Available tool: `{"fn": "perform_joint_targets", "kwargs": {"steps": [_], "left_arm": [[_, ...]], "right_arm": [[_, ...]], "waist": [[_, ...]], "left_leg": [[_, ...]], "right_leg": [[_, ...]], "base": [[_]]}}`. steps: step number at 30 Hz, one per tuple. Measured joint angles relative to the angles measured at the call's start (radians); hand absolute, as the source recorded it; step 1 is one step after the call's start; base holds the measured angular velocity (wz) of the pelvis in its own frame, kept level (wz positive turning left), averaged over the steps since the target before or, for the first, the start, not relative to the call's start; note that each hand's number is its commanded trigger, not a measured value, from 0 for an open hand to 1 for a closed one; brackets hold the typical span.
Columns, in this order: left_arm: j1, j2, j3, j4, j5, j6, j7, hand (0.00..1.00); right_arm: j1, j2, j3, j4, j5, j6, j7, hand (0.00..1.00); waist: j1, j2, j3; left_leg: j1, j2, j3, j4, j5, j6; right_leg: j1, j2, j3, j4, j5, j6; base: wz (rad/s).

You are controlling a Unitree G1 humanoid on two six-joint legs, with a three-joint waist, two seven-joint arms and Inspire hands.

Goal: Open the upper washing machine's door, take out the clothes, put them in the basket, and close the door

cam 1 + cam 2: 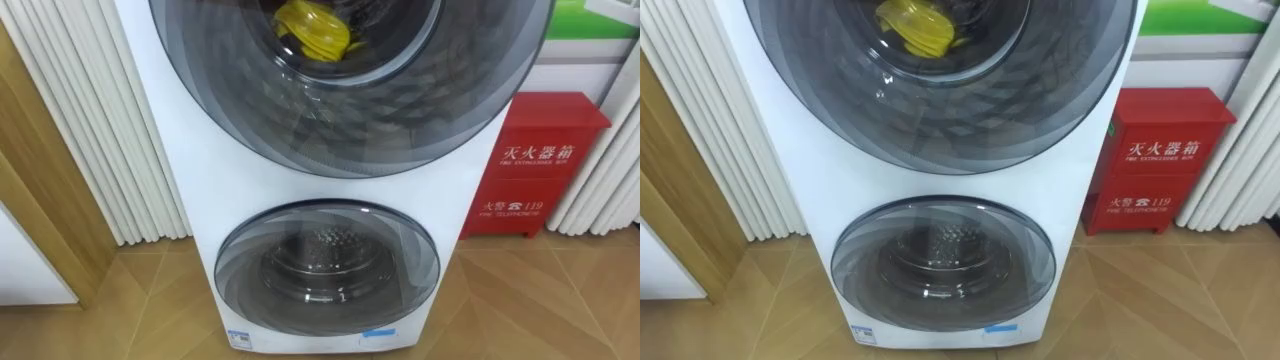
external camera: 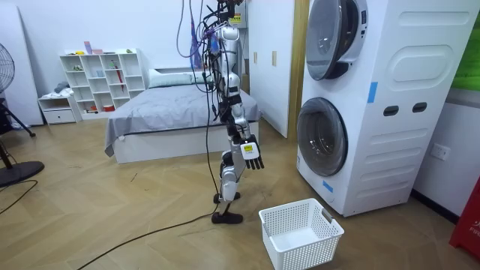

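Eye views: crumpled yellow cloth [image 1: 312, 30] lies inside the glossy white washing machine [image 1: 190, 190], in its upper round drum. Room view: a perforated white basket [image 2: 307, 253] sits before the machine, and the right robot hand [image 2: 252, 154] hangs with relaxed fingers.

Herringbone wooden floor [image 2: 112, 217], a tall white washing machine [image 2: 405, 97] stood on it against the wall, a red cabinet [image 1: 540, 165] just beside the machine, a white slatted basket [image 2: 304, 253] rested near its front, a grey-covered bed [image 2: 172, 112] and a white shelf unit [image 2: 105, 79] stood well apart.
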Motion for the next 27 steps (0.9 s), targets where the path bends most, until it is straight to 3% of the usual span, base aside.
{"fn": "perform_joint_targets", "kwargs": {"steps": [9,21,23,27], "left_arm": [[0.002,0.0,0.0,-0.001,0.002,0.0,0.017,0.0],[0.001,0.0,-0.012,-0.004,0.001,0.0,0.01,0.0],[0.001,-0.001,-0.004,-0.005,0.003,-0.001,0.009,0.0],[0.002,-0.002,0.0,-0.007,0.0,-0.011,0.009,0.0]], "right_arm": [[0.0,0.004,0.001,0.0,0.001,0.0,-0.001,0.0],[-0.011,0.002,0.004,-0.002,0.039,0.005,-0.012,0.0],[-0.015,0.001,-0.006,-0.035,0.024,0.017,-0.022,0.0],[-0.018,-0.011,-0.037,-0.348,0.01,0.038,-0.079,0.0]], "waist": [[0.001,-0.007,0.0002],[0.002,0.0,-0.0024],[0.003,0.001,-0.0069],[0.002,0.004,-0.0005]], "left_leg": [[0.0,0.0,0.001,0.001,0.0,0.0],[-0.001,0.0,0.0,-0.001,0.0,0.0],[-0.002,0.0,0.001,0.0,0.0,0.0],[0.0,-0.002,0.002,0.004,0.001,0.002]], "right_leg": [[0.0,0.0,0.0,0.0,0.0,0.0],[0.0,0.0,-0.007,0.0,0.0,0.0],[-0.001,-0.001,-0.004,0.0,0.0,0.0],[0.0,-0.003,-0.004,0.0,0.0,0.0]], "base": [[0.0],[0.0],[-0.02],[-0.05]]}}
